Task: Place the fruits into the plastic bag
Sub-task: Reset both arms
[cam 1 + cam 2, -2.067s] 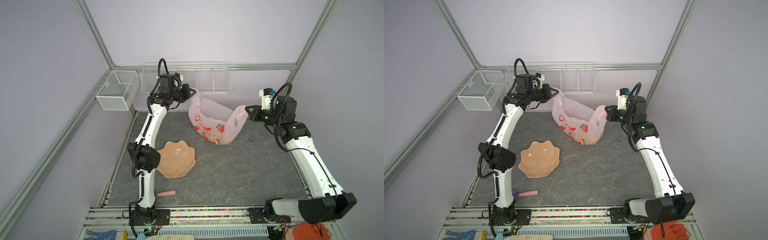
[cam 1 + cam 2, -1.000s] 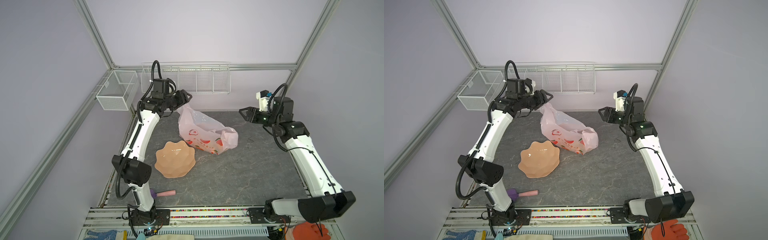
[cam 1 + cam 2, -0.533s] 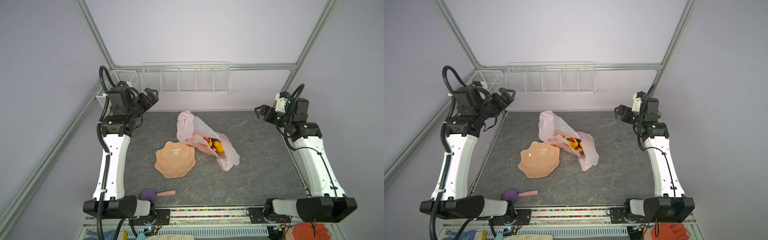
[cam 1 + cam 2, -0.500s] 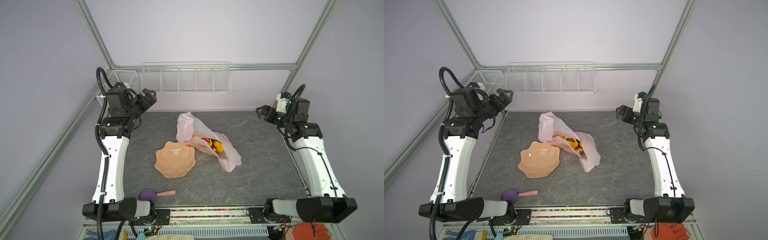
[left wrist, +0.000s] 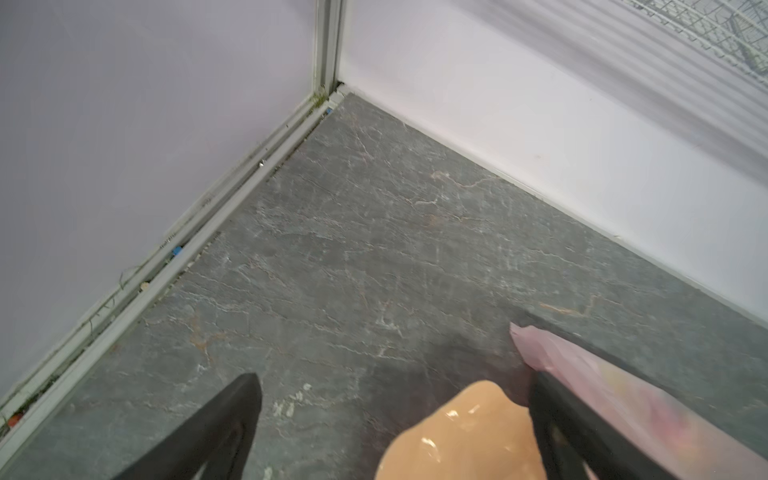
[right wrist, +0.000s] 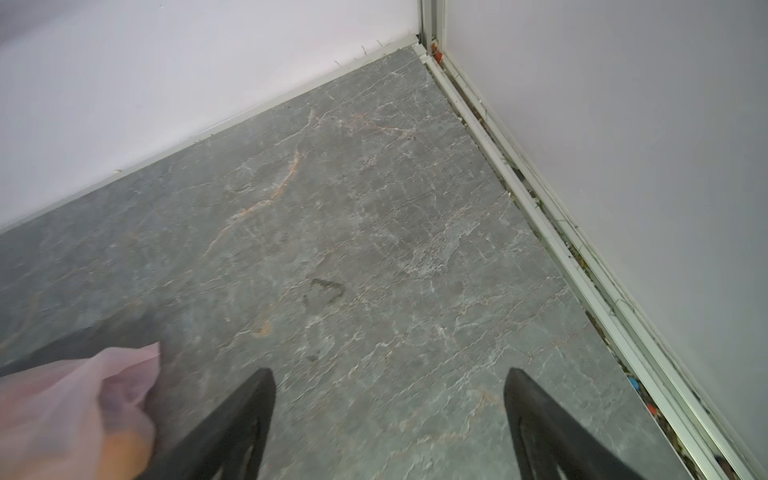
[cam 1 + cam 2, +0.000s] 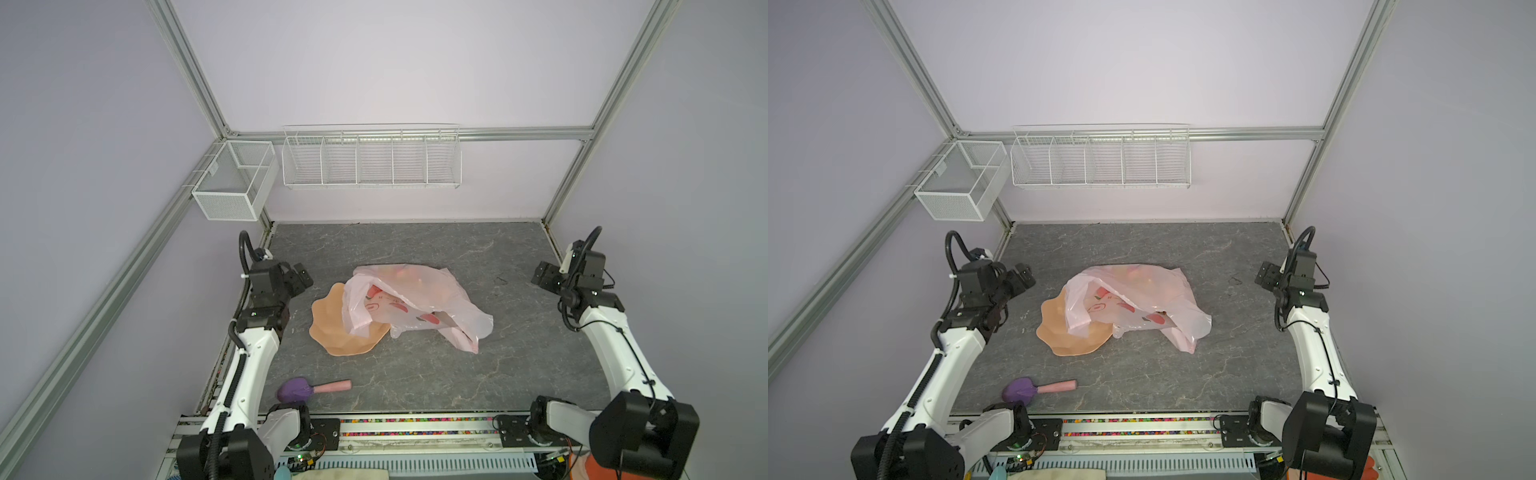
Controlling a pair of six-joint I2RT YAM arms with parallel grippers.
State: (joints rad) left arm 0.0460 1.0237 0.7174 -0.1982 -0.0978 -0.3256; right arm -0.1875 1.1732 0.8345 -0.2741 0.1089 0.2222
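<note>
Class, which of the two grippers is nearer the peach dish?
The left gripper: the peach dish lies just beside it, while the right gripper sits on the far side of the plastic bag.

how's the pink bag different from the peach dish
The plastic bag is thin, crinkled and translucent with red prints; the dish is rigid, opaque and plain peach. The bag is slumped, one edge draped over the dish, which sits flat. The bag spreads wider than the dish. Both rest on the table.
</note>
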